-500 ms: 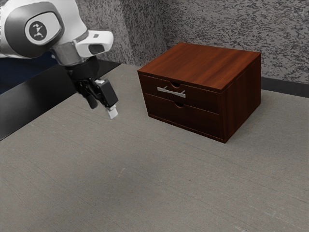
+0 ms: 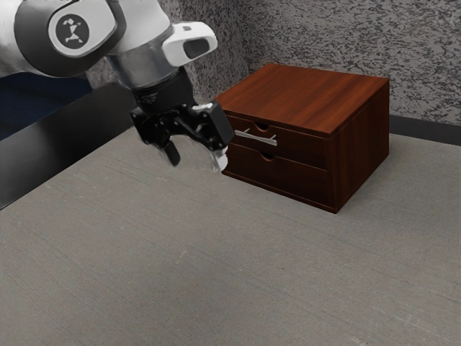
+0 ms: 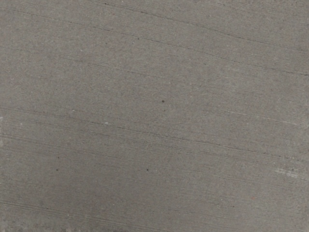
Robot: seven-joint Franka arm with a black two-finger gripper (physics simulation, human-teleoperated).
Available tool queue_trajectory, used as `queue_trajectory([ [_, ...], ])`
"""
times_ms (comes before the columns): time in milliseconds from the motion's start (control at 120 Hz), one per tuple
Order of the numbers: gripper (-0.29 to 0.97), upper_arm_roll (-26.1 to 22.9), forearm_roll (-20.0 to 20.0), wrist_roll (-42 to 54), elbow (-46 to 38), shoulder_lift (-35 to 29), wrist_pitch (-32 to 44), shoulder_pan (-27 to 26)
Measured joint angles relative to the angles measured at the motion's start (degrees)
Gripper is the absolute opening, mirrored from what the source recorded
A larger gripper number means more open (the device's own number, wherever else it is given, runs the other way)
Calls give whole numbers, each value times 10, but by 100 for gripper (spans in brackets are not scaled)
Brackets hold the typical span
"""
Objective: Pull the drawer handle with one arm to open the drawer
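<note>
there, grey grained table (image 2: 216, 274), speckled wall (image 2: 374, 36)

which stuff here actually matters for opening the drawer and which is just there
For the job:
- end effector, open, close to the cabinet's front
- handle
- top drawer, which carries the handle

Just there:
- bottom drawer
- table
- wall

- You are looking at a bare, rendered test room.
- A rough, speckled grey wall (image 2: 346, 36) is rising behind a plain grey table (image 2: 216, 274), with a dark skirting strip (image 2: 426, 130) running along its foot.
- A small dark-wood cabinet (image 2: 310, 94) is sitting on that table.
</note>
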Motion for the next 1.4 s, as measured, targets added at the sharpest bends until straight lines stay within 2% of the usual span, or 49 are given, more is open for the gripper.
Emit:
queue_trajectory([
  [150, 63, -14, 11, -264, 8, 22, 10, -9],
  [267, 62, -16, 50, -439, 6, 24, 1, -9],
  [367, 60, 61, 68, -563, -30, 8, 30, -74],
  [417, 60, 87, 76, -617, -53, -2, 55, -81],
  [600, 58, 90, 96, -774, -70, -3, 115, -58],
  [933, 56, 84, 103, -934, -87, 17, 148, -68],
  [1167, 55, 85, 111, -973, -96, 20, 161, -57],
  [1400, 55, 90, 131, -992, -92, 52, 237, -46],
])
